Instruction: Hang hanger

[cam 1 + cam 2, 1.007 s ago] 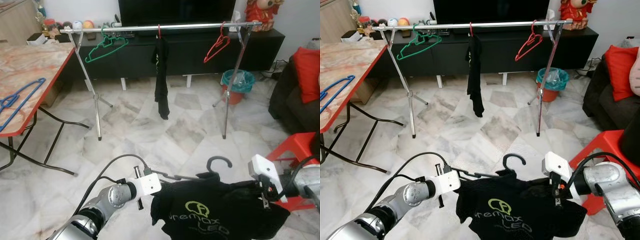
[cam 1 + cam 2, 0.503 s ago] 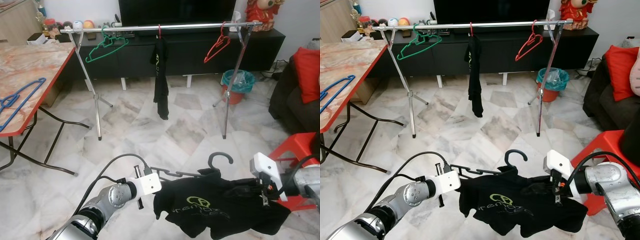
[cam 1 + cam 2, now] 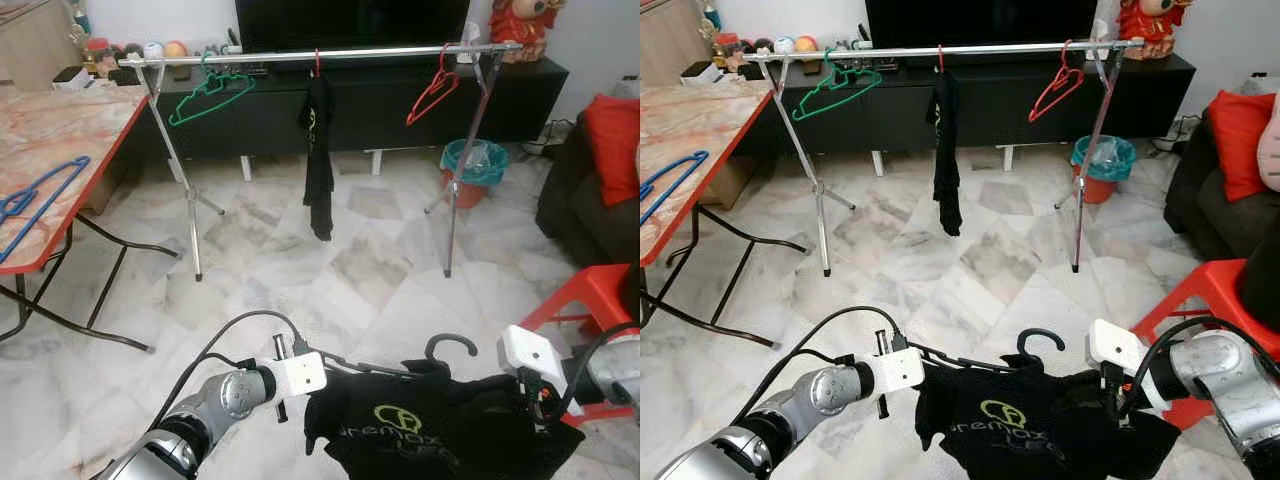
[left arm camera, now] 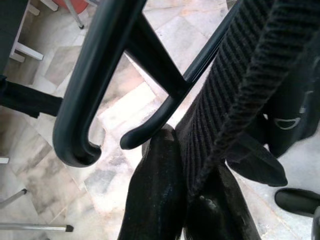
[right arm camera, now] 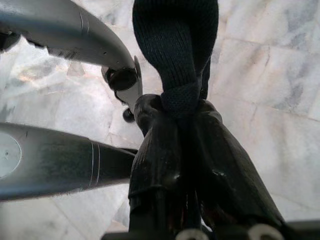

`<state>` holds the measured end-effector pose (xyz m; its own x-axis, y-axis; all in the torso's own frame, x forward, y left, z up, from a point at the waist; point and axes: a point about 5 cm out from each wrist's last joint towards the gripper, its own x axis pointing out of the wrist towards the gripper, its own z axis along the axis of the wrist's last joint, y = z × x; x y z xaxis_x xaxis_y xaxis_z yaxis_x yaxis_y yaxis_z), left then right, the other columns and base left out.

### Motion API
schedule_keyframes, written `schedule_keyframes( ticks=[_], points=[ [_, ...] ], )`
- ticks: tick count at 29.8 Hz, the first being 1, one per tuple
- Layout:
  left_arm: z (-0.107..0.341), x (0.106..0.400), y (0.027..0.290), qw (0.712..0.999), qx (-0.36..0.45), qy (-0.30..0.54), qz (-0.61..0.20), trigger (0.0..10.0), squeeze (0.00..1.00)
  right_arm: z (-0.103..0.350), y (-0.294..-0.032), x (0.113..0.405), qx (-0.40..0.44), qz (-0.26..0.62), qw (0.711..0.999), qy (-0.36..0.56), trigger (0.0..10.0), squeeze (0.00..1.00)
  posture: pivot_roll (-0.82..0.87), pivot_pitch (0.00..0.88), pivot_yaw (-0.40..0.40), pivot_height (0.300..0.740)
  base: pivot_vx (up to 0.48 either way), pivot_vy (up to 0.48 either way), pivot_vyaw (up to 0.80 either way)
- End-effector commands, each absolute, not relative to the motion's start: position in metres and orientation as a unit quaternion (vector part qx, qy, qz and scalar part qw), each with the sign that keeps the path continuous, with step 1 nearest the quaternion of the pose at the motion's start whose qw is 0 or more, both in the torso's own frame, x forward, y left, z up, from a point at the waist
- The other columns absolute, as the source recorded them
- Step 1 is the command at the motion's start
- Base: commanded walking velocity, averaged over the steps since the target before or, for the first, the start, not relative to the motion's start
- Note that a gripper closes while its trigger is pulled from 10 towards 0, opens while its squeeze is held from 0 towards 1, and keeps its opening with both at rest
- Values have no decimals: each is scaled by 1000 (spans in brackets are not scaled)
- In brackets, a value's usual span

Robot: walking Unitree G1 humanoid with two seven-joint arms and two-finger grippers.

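Note:
A black hanger (image 3: 449, 344) carries a black shirt (image 3: 430, 432) with a green logo, held low in front of me between both arms. My left gripper (image 4: 191, 199) is shut on a fold of the shirt, right beside the hanger's left end (image 4: 131, 141). My right gripper (image 5: 184, 116) is shut on the shirt's other shoulder. In the eye views the left wrist (image 3: 300, 373) and right wrist (image 3: 526, 356) flank the shirt. Across the room stands a silver clothes rail (image 3: 320, 55) with a green hanger (image 3: 207, 95), a hung black garment (image 3: 319, 160) and a red hanger (image 3: 434, 92).
A marble-topped table (image 3: 60, 130) with a blue hanger (image 3: 35, 195) stands at the left. A red stool (image 3: 585, 300), a dark sofa (image 3: 580, 210) with a red cushion (image 3: 614, 140) and a teal bin (image 3: 477, 165) are at the right. Marble floor lies between me and the rail.
The hanger with the shirt has sunk a little and shifted slightly right with both grippers. The shirt's logo side has turned back up toward me.

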<state>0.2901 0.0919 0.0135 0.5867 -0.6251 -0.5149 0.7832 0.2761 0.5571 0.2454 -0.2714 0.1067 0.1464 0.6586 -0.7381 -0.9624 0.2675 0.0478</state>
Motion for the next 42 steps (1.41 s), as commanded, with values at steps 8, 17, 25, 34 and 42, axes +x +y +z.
schedule_keyframes(
  ticks=[8,17,25,34,42],
  points=[
    [5,293,133,802,432,158,-380,10000,0,122,-302,269,-286,430,798,310,10000,0,-73,10,40,740,0,0,0],
    [5,294,132,801,435,157,-380,10000,0,120,-295,271,-274,439,802,297,10000,0,-68,12,41,740,0,0,0],
    [5,294,134,799,439,158,-379,10000,0,117,-305,249,-273,498,733,376,10000,0,-71,13,41,740,0,0,0],
    [4,293,134,795,444,159,-380,10000,0,109,-326,241,-351,466,677,449,10000,0,-73,14,40,740,0,0,0],
    [3,292,136,794,448,162,-378,10000,0,109,-330,256,-393,400,704,435,10000,0,-73,16,38,740,0,0,0]
  ],
)
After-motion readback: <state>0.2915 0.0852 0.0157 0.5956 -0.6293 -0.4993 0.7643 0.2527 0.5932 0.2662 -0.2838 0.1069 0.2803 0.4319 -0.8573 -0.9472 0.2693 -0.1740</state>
